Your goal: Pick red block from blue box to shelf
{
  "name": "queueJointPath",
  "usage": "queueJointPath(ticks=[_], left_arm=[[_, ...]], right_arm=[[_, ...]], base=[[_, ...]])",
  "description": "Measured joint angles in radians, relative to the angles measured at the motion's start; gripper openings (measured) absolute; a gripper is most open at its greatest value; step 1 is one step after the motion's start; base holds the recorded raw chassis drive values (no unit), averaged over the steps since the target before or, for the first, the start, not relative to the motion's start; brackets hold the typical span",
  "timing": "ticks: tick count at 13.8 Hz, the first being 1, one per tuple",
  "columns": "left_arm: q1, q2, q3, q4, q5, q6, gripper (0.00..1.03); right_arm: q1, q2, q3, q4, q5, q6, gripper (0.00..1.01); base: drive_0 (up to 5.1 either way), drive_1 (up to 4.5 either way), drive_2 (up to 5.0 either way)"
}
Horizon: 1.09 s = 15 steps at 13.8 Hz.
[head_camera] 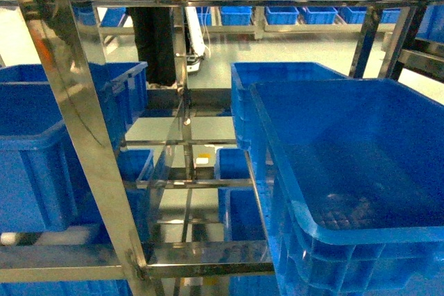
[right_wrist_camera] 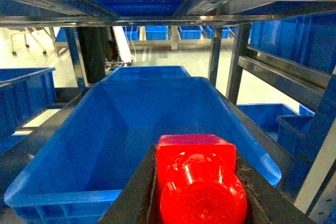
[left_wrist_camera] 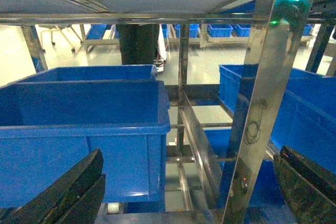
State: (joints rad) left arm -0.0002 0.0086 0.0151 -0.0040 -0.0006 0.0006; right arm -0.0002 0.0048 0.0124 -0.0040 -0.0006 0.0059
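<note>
My right gripper (right_wrist_camera: 197, 192) was clamped on the red block (right_wrist_camera: 198, 179), stud toward the camera, above the near rim of a blue crate (right_wrist_camera: 121, 129) on the shelf (right_wrist_camera: 226, 61); no contents showed in it. My left gripper (left_wrist_camera: 184, 192) stood wide apart, holding nothing, before another blue crate (left_wrist_camera: 79, 124) whose inside I couldn't see.

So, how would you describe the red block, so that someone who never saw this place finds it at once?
Look at the steel shelf with its big blue crates, in the right wrist view. Over the nearest blue crate, the right gripper holds the red block between its dark fingers. It is the only red thing there, glossy, with one round stud; all around is blue or metal.
</note>
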Motion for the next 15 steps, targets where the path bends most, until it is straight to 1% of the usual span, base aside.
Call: queueJointPath(ticks=[15], left_arm=[[0.0, 0.0, 0.0, 0.0, 0.0, 0.0, 0.98]], right_arm=[[0.0, 0.0, 0.0, 0.0, 0.0, 0.0, 0.28]], base=[[0.0, 0.0, 0.0]])
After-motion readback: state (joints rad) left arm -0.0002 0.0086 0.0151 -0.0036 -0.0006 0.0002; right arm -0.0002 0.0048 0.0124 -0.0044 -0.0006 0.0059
